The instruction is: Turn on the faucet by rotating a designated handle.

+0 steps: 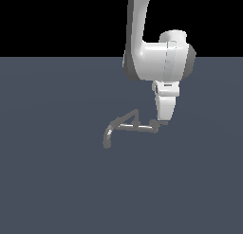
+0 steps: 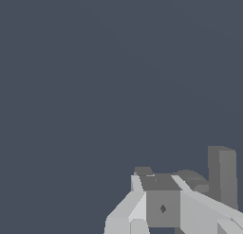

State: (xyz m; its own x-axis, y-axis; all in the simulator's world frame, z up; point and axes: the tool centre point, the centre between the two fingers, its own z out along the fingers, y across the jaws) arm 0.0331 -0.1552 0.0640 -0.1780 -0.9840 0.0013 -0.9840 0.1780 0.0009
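In the exterior view the faucet (image 1: 129, 126) lies low on the floor. It is thin grey metal, with a downturned spout (image 1: 107, 139) at the exterior view's left, a straight bar and a triangular strut (image 1: 131, 116). The handle (image 1: 153, 123) is a short dark stub at the bar's right end. My gripper (image 1: 161, 122) points down from the white arm and its tips meet that stub. In the wrist view the gripper (image 2: 165, 180) shows no gap between its fingers (image 2: 137, 207). A grey upright block (image 2: 221, 176) stands beside them.
The floor (image 1: 57, 181) is flat and dark blue-grey around the faucet. The white arm (image 1: 156, 58) rises above the faucet's right end. Nothing else shows in either view.
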